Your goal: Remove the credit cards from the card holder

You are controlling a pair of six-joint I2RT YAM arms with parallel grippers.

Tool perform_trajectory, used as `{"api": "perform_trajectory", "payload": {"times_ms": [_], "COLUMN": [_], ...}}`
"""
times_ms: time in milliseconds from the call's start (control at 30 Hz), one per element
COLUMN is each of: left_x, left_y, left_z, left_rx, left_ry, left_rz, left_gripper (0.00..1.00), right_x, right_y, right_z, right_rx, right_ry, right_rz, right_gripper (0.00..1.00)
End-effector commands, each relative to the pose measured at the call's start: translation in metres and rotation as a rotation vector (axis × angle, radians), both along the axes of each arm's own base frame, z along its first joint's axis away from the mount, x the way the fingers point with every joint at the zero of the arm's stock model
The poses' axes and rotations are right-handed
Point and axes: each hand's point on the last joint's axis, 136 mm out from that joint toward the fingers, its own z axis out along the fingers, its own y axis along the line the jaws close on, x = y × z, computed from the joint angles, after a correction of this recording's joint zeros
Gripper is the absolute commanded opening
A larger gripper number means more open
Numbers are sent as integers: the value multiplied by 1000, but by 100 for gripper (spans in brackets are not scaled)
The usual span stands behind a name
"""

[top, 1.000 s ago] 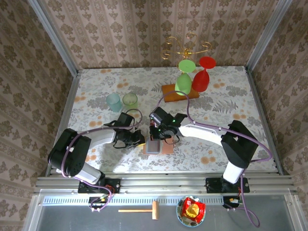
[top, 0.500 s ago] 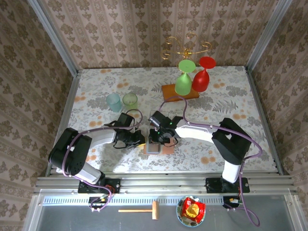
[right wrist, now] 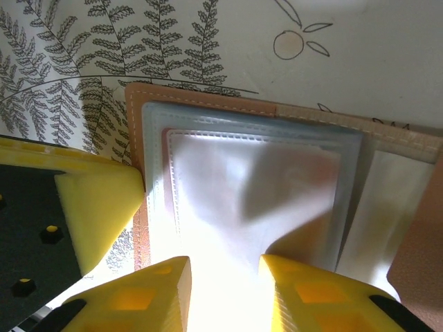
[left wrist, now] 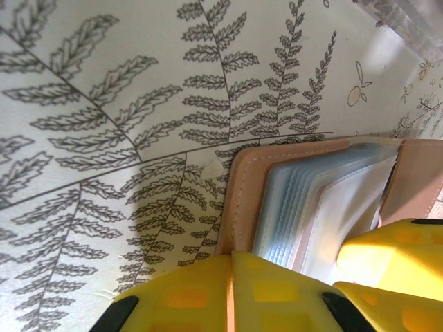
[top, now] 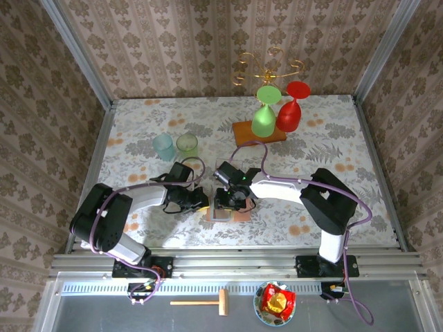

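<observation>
Card holder lies open on the tablecloth, near the middle of the table's near edge. Brown leather cover is face down, blue-grey clear sleeves fanned upward; sleeve contents not discernible. Left gripper: fingers together, pinching the holder's left cover edge. Right gripper: fingers apart, tips over the top sleeve, which shows in the gap between them. Blue tumbler and green tumbler stand upright side by side, left of centre; contents not discernible. Orange-brown wooden board sits toward the far edge, right of centre. It carries a green goblet and a red goblet, with a gold wire stand behind them. Cloth is pale with fern and fruit print. Patterned wallpaper covers three sides. On the ledge before the table: a wooden mallet and a bowl holding a red-and-yellow packet.
</observation>
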Motion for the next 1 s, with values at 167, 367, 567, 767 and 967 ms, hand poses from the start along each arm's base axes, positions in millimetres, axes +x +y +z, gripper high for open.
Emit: {"api": "perform_trajectory", "payload": {"times_ms": [167,367,567,767,967], "left_x": [-21,-20,-19,-19,-18], "left_y": [20,20,20,19,18], "left_z": [-25,-25,-24,-24,-25], "left_rx": [124,131,132,135,133], "left_ry": [96,97,97,99,101], "left_rz": [-11,-15,-15,-18,-19], "left_gripper": [10,10,10,10,10], "right_x": [-3,-4,-1,-1,-2], "right_y": [-17,-23,-28,-33,-37], "right_z": [0,-3,1,3,4], "right_rx": [-56,-63,-74,-91,-110], "right_ry": [3,14,-5,-18,-19], "right_rz": [-43,-49,-53,-54,-58], "right_gripper": [42,49,53,65,65]}}
